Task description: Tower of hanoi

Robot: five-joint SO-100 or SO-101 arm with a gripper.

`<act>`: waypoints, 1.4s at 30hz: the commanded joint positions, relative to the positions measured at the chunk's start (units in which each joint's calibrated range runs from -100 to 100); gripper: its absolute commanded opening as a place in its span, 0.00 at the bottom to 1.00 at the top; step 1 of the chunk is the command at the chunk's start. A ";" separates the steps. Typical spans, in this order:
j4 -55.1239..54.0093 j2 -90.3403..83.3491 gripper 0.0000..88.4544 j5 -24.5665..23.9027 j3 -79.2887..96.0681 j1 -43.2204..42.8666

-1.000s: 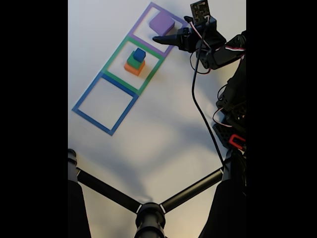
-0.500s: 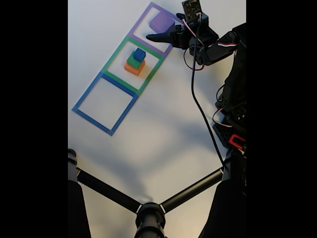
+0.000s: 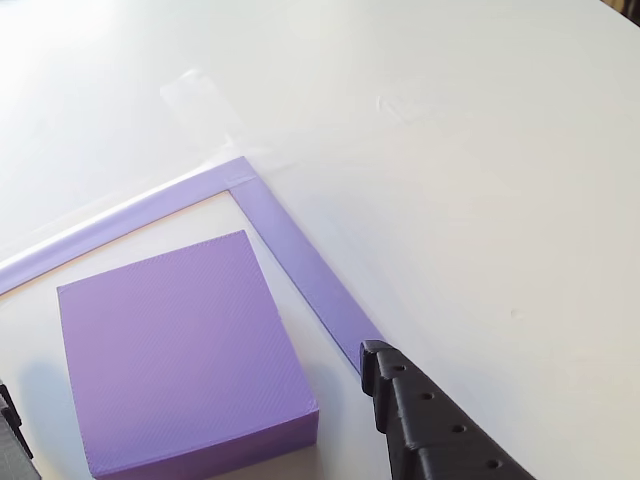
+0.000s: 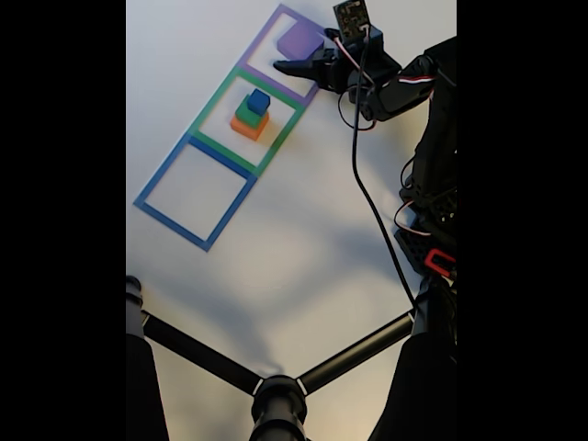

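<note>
The flat purple block (image 3: 180, 345) lies inside the purple taped square (image 3: 300, 260), at the top of the fixed view (image 4: 296, 39). My gripper (image 3: 190, 375) is open and straddles it. One black finger (image 3: 430, 430) is beside the block's right edge and the other finger (image 3: 8, 430) is at the left edge of the picture; neither touches the block. In the fixed view my gripper (image 4: 301, 50) reaches in from the right. The blue cube (image 4: 259, 99) sits on the green block (image 4: 246, 114), which sits on the orange block (image 4: 248, 128), inside the green taped square.
A blue taped square (image 4: 195, 190) lies on the white table below the green one, with nothing in it. The arm and its cables (image 4: 367, 184) run down the right side. Black stand legs (image 4: 276, 386) cross the bottom of the fixed view.
My gripper has moved up and left in the fixed view, closing in on the purple block until its fingers flank it. The blocks have not moved.
</note>
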 commanded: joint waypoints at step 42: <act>6.45 -6.46 0.16 0.00 -1.94 -4.49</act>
